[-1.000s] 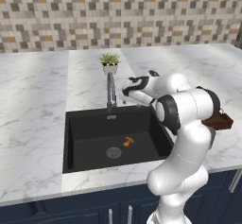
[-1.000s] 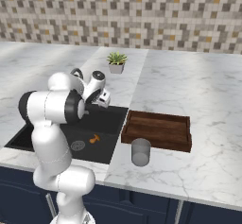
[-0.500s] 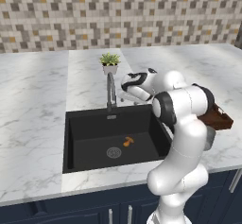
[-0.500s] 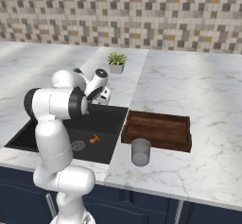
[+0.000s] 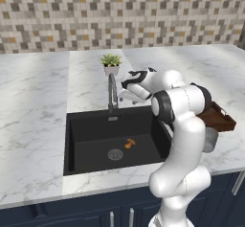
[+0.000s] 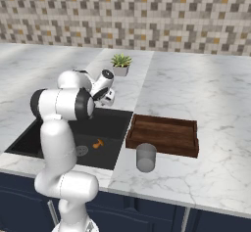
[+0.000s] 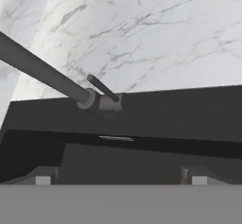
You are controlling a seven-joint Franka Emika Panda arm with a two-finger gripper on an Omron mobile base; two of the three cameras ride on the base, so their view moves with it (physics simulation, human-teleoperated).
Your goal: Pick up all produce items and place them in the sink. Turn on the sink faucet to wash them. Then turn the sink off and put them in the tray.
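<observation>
A tiny orange-brown mushroom (image 5: 129, 143) (image 6: 98, 143) lies on the floor of the black sink (image 5: 91, 125) (image 6: 116, 123), just right of the round drain. The silver sink faucet (image 5: 112, 93) rises at the basin's back rim. My gripper (image 5: 124, 91) (image 6: 109, 98) hovers above that rim, just right of the faucet, open and holding nothing. In the hand view its fingertips (image 7: 42, 178) stand wide apart, the gripper (image 7: 119, 179) facing the faucet's base and thin handle lever (image 7: 101, 88), with the spout (image 7: 42, 71) slanting away. The brown wooden tray (image 6: 164, 135) (image 5: 218, 118) sits empty, right of the sink.
A grey cup (image 6: 146, 157) stands on the counter in front of the tray. A small potted plant (image 5: 111, 63) (image 6: 120, 63) sits behind the faucet. Marble counter (image 5: 33, 101) stretches to both sides, with a tiled wall behind.
The hand has shifted a little to the left, closer to the faucet. Its jaws stay open. The mushroom has not moved.
</observation>
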